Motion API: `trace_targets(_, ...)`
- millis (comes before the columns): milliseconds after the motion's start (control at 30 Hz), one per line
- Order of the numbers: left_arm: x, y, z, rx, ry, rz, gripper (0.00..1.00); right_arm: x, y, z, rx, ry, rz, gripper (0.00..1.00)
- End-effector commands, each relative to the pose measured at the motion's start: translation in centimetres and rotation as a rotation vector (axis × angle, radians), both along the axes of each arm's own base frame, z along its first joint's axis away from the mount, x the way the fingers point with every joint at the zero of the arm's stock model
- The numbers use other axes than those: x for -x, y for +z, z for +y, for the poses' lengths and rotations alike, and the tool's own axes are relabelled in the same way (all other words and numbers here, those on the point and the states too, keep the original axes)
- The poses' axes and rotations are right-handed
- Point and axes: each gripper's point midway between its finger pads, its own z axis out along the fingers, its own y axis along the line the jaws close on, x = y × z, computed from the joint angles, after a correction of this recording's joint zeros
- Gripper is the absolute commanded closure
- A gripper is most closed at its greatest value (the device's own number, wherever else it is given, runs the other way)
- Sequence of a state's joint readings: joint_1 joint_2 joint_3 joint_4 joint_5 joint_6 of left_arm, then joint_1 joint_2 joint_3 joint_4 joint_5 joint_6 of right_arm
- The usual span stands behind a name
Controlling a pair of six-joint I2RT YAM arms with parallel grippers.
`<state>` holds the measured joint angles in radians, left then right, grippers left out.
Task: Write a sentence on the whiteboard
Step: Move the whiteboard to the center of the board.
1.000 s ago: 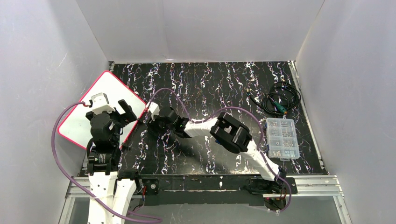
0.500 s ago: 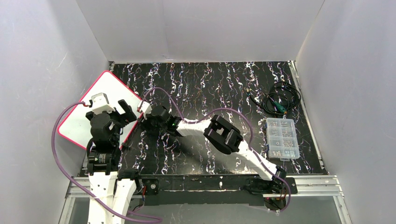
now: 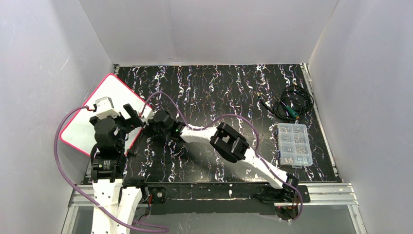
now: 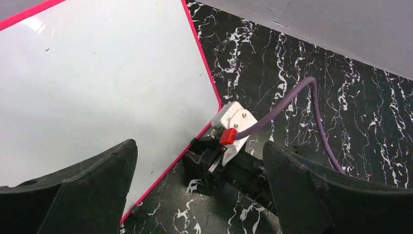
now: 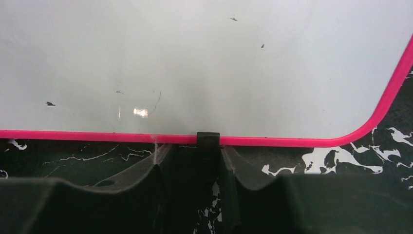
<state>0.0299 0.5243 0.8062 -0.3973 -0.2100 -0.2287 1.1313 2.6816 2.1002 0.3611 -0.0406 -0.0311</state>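
The whiteboard [image 3: 108, 97] lies at the far left of the black marbled table [image 3: 219, 90], turned cornerwise so one rounded corner points toward the back wall [image 3: 219, 29] and its left corner runs close to the left wall. Its white face carries a few small dark specks and a spot of glare. The left gripper [image 3: 132, 115] hangs above the board's right edge, released, its two black fingers [image 4: 78, 190] spread wide, one over the white face and the other over the table. The right arm [image 3: 229, 144] stretches across the table from the right, and the right gripper [image 5: 194, 155] sits low at that same pink-red edge, just short of the rounded corner. Between its fingers a narrow black piece [image 5: 208, 139] reaches forward with its tip on the frame; I cannot tell what that piece is, nor whether this claw is clenched on it. In the left wrist view the white camera housing [image 4: 234, 119] on the right wrist, with a red plug [image 4: 227, 136] and purple cable [image 4: 292, 105], stands right against the board's edge, crowding the space beneath the left fingers. Well apart on the right side of the table rest a clear compartment box of small parts [image 3: 294, 144] and, behind it, a coil of black cable [image 3: 292, 103]
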Motion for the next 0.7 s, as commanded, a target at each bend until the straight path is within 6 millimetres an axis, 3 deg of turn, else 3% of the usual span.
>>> trace_targets(0, -0.1, -0.3, 0.2, -0.003, 0.009, 0.009, 0.01, 0.5, -4.2, -0.7, 0.099, 0.002, 0.019, 0.62)
trace_targets(200, -0.1, -0.4, 0.2, -0.002, 0.008, 0.011, 0.01, 0.9, -3.7, -2.4, 0.091, -0.021, 0.013, 0.87)
trace_targets(333, -0.2, -0.3, -0.2, 0.0, -0.015, 0.003, 0.01, 0.8, -3.2, -4.9, 0.087, -0.087, -0.004, 0.99)
trace_targets(667, -0.6, 0.0, -2.5, -0.003, -0.159, -0.02, 0.01, 0.5, -1.7, -13.9, 0.137, -0.306, 0.004, 0.99)
